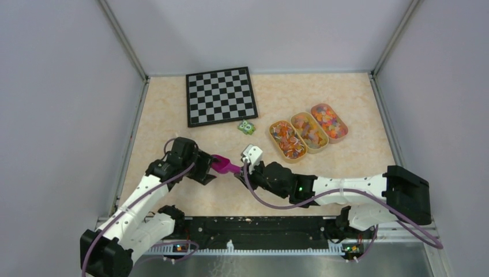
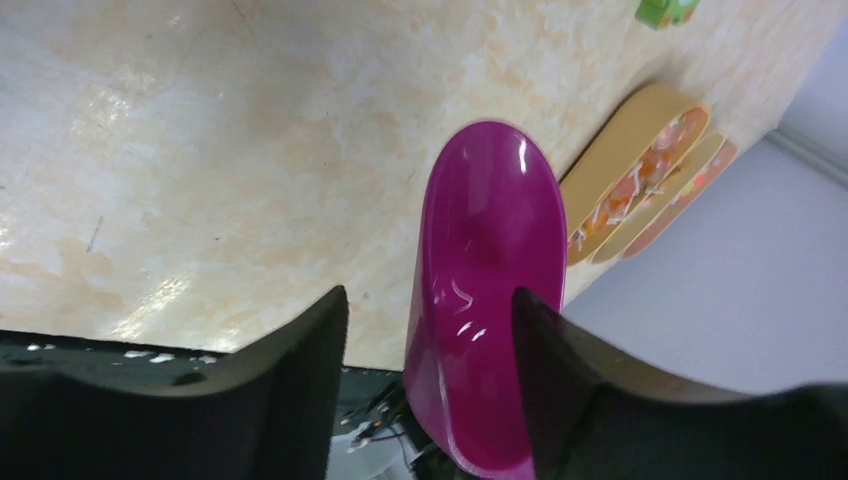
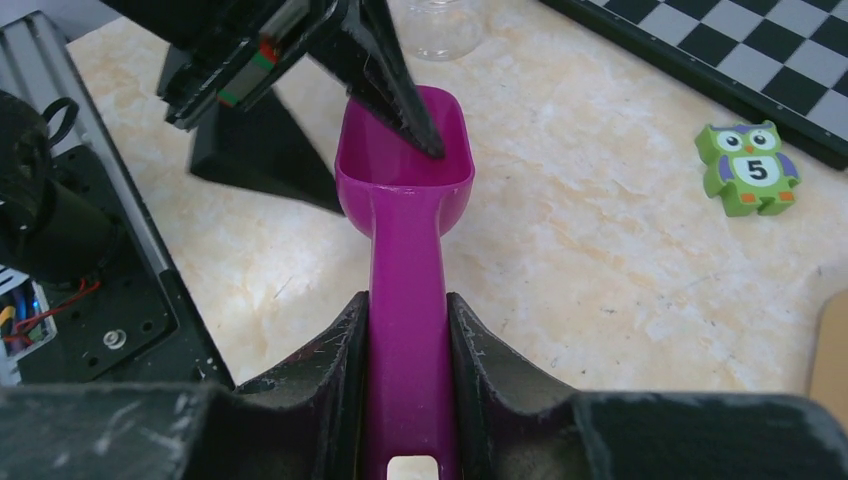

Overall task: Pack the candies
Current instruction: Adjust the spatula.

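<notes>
Candies (image 1: pixel 308 131) — heaped in three oval trays (image 1: pixel 340 140) far right on the desk (image 1: pixel 323 92), well apart from the empty magenta scoop (image 1: pixel 222 165); right pincer (image 3: pixel 405 305) clamped on its handle, left pincer (image 2: pixel 428 300) spread about its bowl — we judge scooping comes next.

- The magenta plastic scoop (image 3: pixel 405 200): handle's end buried between the right gripper's (image 3: pixel 405 305) black fingers, running off the bottom edge.
- A clear jar (image 3: pixel 440 25) beyond the scoop's bowl: cut by the top edge.
- The green owl-shaped block (image 2: pixel 665 10) past the scoop: mostly cropped in the left wrist view.
- The tan oval trays (image 2: pixel 640 140) right of the scoop: ends hidden behind its bowl; the candies (image 2: pixel 645 175) inside blur into orange and white.
</notes>
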{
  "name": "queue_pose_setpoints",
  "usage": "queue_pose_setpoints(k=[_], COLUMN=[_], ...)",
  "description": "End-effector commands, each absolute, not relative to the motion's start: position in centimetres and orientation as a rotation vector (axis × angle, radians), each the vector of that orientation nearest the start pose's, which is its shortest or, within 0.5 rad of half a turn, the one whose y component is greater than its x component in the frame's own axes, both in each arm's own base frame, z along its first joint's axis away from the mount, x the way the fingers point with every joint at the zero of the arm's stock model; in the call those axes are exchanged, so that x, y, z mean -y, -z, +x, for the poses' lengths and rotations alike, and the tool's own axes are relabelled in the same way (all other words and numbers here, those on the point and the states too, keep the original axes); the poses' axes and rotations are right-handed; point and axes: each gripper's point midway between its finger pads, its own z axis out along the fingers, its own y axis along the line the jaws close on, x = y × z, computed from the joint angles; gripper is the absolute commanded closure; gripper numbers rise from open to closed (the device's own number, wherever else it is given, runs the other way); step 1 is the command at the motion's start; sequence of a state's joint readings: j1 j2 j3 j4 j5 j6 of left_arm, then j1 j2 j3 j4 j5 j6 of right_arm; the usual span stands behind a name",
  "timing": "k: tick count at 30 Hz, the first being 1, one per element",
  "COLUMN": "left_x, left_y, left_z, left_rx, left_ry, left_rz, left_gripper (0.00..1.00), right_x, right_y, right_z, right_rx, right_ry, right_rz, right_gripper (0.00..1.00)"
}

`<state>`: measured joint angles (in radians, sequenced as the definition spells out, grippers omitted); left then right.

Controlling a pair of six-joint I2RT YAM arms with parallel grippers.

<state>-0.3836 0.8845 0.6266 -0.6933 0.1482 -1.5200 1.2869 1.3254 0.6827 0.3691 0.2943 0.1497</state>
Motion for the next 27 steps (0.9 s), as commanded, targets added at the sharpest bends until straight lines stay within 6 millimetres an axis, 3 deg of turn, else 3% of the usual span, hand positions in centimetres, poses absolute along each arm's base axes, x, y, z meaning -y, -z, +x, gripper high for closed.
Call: queue_pose_setpoints(k=[1,3,4,7,12,16,22,27], left_x=[14.9,13.9,13.0,10.7,6.5,4.6,-1.8,-4.7], left_y=[-14.3,-15.7,-16.2,-17.0,-15.9,-15.9,-12.4,-12.3], left_z=[21.7,22.5,22.9,23.8,24.5,25.8,25.3,27.2], left_rx=[-2.261,-2.205,-2.173,-2.116,-2.060,-2.078,-2.069,-1.958], left_ry=[0.889,0.848,0.795,0.637,0.329,0.121,-0.173,-0.119], left_rz=[-1.312,-1.218,-1.180,-1.099,-1.131,-1.065,-1.385,-1.488], left_gripper=[0.17,0.02,0.01,0.01,0.06,0.11,0.25,0.32], right_x=[-38.1,-36.8,-36.3,-34.9,-32.3,-30.4,-28.4,-26.6], right_y=[-19.1,-19.2,-19.4,-20.6,-22.1,-23.1,-25.5,-26.0], right_z=[17.3,18.1,18.4,18.8,18.7,18.2,17.3,16.5], right_rx=[-1.673,-1.699,-1.710,-1.745,-1.855,-1.901,-1.842,-1.808], right_ry=[-0.706,-0.658,-0.650,-0.631,-0.561,-0.542,-0.631,-0.675], right_rz=[-0.709,-0.660,-0.645,-0.603,-0.530,-0.490,-0.449,-0.430], right_gripper=[1.00,1.00,1.00,1.00,1.00,1.00,1.00,1.00])
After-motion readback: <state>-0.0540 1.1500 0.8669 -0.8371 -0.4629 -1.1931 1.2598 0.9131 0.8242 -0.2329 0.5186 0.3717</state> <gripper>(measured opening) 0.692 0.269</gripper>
